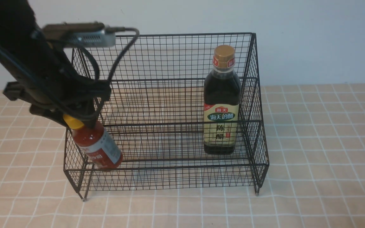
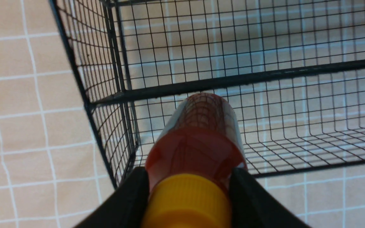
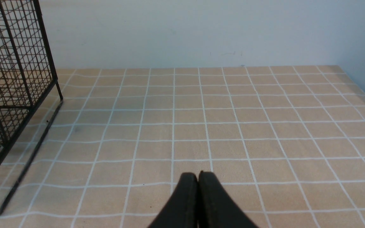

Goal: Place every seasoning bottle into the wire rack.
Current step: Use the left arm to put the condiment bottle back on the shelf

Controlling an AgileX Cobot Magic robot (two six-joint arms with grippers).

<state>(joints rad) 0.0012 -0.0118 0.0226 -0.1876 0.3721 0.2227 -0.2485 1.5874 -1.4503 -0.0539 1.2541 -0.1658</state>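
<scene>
The black wire rack (image 1: pixel 169 79) stands mid-table on the checked cloth. A tall dark-liquid bottle (image 1: pixel 222 104) with a gold cap and cream-green label stands upright on the rack's lower tier at the right. The small red-sauce bottle (image 1: pixel 97 146) with a yellow cap hangs tilted at the rack's left end, its base down at the lower tier. My left gripper (image 1: pixel 79 122) is shut on its cap. In the left wrist view the red-sauce bottle (image 2: pixel 198 139) sits between both fingers (image 2: pixel 131 196). My right gripper (image 3: pixel 198 175) is shut and holds nothing, over bare cloth.
The rack's side wall (image 3: pixel 14 79) and the foot of one leg show at the edge of the right wrist view. The checked cloth (image 1: pixel 325 158) stretches to the right of the rack. A pale wall (image 1: pixel 312 41) closes the back.
</scene>
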